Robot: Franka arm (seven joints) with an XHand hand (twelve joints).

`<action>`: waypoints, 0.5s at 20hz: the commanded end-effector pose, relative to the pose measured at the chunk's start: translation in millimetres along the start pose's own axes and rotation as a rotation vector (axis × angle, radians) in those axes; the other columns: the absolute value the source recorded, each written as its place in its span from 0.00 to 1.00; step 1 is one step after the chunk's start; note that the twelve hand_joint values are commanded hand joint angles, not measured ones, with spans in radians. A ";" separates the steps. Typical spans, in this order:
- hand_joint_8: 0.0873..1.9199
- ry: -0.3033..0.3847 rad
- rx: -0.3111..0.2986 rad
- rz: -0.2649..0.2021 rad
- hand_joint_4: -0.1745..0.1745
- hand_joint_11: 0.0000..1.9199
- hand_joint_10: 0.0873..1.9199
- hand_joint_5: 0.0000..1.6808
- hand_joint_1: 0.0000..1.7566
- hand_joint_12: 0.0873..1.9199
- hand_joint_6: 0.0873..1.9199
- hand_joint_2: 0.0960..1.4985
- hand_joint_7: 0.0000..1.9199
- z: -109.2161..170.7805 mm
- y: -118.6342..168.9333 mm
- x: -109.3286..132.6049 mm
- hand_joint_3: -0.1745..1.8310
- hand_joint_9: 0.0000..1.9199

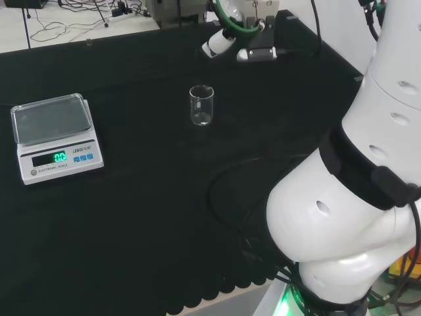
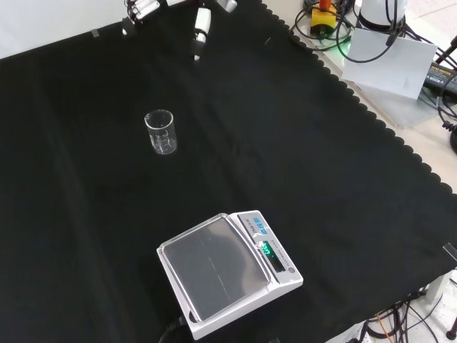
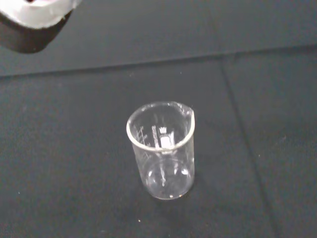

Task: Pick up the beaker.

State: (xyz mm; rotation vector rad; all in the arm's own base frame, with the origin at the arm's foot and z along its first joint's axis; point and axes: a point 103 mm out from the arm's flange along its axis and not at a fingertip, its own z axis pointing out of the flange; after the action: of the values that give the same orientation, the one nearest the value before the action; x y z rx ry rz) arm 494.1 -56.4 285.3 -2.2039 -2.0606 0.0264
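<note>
- The beaker (image 1: 201, 105) stands upright on the black cloth (image 1: 131, 217), a small clear glass one with a pouring lip and printed marks on its side; it looks empty. In the front view (image 2: 161, 131) it sits left of the middle, in the upper half of the bench.
- Nothing touches it — bare cloth lies all round it, and the wrist view (image 3: 161, 151) looks down on it from close by, with its mouth and base both plain to see.
- The hand (image 1: 227, 41) hangs above the far side of the cloth, up and to the right of the beaker in the head view, well apart from it. In the front view its fingers (image 2: 202, 27) come in at the top edge, pointing down, fairly straight — open, holding nothing.
- A digital scale (image 1: 56, 136) with a lit green display rests at the left of the head view, well apart from the beaker; in the front view (image 2: 228, 271) it sits low, nearer the camera.
</note>
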 end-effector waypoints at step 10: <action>0.37 0.029 0.060 -0.028 0.60 0.00 0.42 0.10 0.41 0.59 0.00 0.41 0.05 66.5 57.6 -2.1 0.27 0.10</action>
State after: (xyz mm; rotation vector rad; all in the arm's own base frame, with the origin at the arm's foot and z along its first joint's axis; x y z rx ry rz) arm 516.9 -62.4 248.0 -2.1753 -2.0397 0.0466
